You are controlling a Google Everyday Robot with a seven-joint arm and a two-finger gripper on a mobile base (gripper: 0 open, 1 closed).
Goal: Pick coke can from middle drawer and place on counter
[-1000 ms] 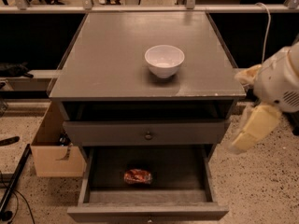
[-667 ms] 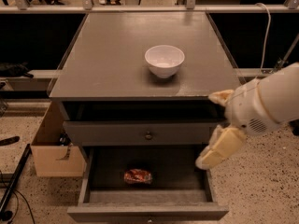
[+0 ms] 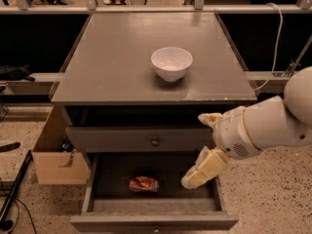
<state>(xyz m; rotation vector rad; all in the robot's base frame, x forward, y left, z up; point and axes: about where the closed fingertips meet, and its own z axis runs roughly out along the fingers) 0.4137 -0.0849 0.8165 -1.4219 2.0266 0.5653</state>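
The coke can (image 3: 144, 184) lies on its side on the dark floor of the open middle drawer (image 3: 89, 191), left of its middle. My gripper (image 3: 195, 150) is at the drawer's right side, above its floor and to the right of the can, apart from it. Its cream fingers are spread, one fingertip (image 3: 208, 118) up by the closed drawer front and the other (image 3: 195, 177) low over the drawer's right part. It holds nothing. The grey counter (image 3: 117, 57) is above, and my white arm (image 3: 273, 126) comes in from the right.
A white bowl (image 3: 171, 63) stands on the counter right of centre. A closed drawer front with a round knob (image 3: 155, 142) sits above the open drawer. A cardboard box (image 3: 51, 157) stands on the floor to the left. A white cable (image 3: 277, 38) hangs at the right.
My arm has moved left and down from beside the cabinet's right edge, bringing the gripper over the right part of the open drawer. The can has not moved.
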